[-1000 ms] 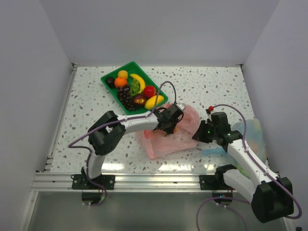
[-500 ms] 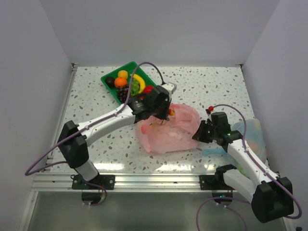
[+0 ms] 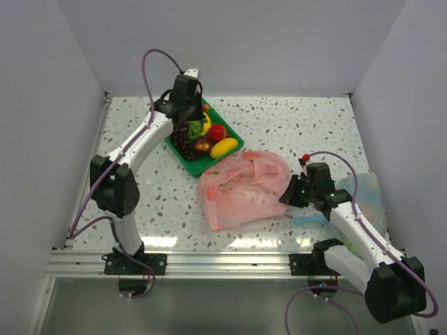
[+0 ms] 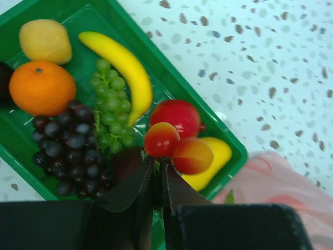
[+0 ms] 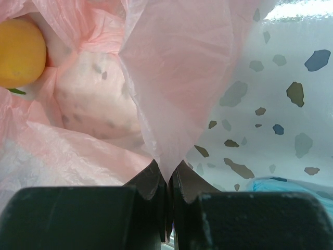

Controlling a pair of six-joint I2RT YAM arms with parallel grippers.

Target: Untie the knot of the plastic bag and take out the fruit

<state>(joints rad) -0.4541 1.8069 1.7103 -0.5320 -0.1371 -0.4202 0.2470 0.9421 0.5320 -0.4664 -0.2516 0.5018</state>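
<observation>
Plastic bag in right jaws, fruit in left

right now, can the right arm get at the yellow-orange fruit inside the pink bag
Probably not yet: the right gripper is shut on the edge of the pink bag, so it must let go before reaching the yellow-orange fruit.

Rear left: green tray packed full, left gripper hanging over it pinching red-orange fruit. Centre: plastic bag sprawls just beside tray, right gripper clamped on its edge. Right side: pale blue bag beside right arm. Open table rear right, near left.
</observation>
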